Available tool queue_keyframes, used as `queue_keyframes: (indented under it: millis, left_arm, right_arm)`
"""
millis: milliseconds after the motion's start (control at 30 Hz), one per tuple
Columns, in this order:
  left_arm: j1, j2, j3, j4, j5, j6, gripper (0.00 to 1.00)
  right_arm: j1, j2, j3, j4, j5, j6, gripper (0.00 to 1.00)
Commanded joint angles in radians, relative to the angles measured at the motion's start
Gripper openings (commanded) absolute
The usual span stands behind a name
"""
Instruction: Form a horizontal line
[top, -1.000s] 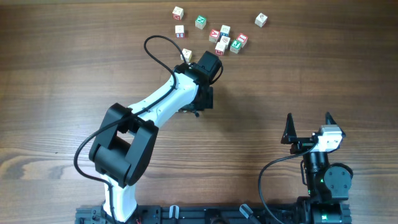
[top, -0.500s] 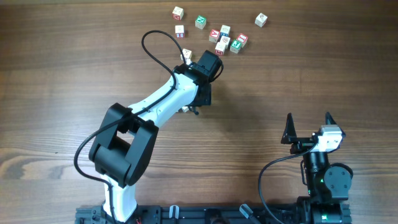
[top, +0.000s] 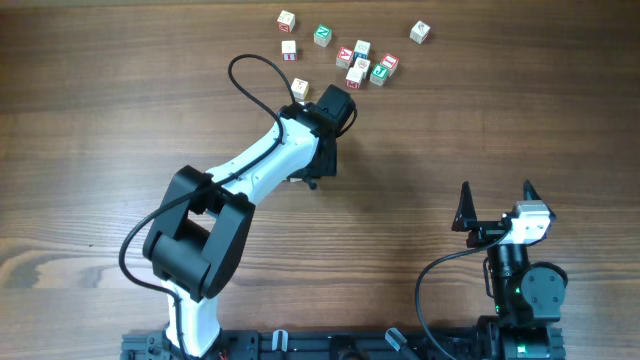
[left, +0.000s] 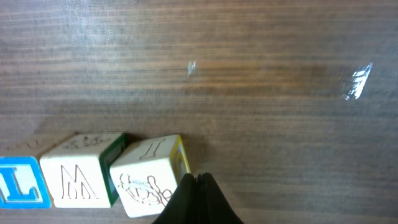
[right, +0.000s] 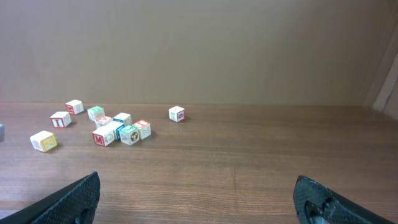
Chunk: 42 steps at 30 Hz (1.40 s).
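In the left wrist view a row of cubes lies at the bottom left: a blue-faced "L" cube (left: 18, 186) cut by the edge, a pale "M" cube (left: 74, 180) with a green side, and a pale cube (left: 148, 182) with a drawing and a yellow side. This last cube is turned slightly out of line and touches the "M" cube. My left gripper (left: 199, 182) is shut and empty, its tips right beside the turned cube. In the overhead view this row is mostly hidden under my left wrist (top: 322, 150). My right gripper (right: 199, 199) is open and empty, low at the near right (top: 495, 205).
Loose cubes lie at the far side. There is a cluster with red and green faces (top: 361, 62) (right: 118, 130), a yellow-sided cube (top: 300, 87) (right: 43, 141), a lone cube at the right (top: 419, 32) (right: 177, 113), and three more at the left (top: 289, 47).
My left wrist has shifted slightly. A pale edge that showed under it half a second ago still shows. The right arm has not moved.
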Motion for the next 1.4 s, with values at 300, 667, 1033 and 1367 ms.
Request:
queue_keyframes:
  millis: [300,667,1033,1367]
  left_arm:
    - [-0.002,-0.031,0.011,0.007,0.02,0.005,0.04]
    - [-0.002,-0.076,0.009,-0.131,0.155,0.031,0.04]
    - [-0.003,-0.076,-0.002,-0.132,0.155,0.031,0.04]
    - [-0.003,-0.076,-0.04,-0.124,0.155,0.031,0.04]
  right_arm:
    - [-0.002,-0.005,-0.001,0.003,-0.01,-0.011,1.0]
    - [-0.002,-0.005,-0.001,0.003,-0.01,-0.011,1.0]
    - [-0.002,-0.005,-0.001,0.003,-0.01,-0.012,1.0]
    - [-0.002,-0.005,-0.001,0.003,-0.01,-0.011,1.0]
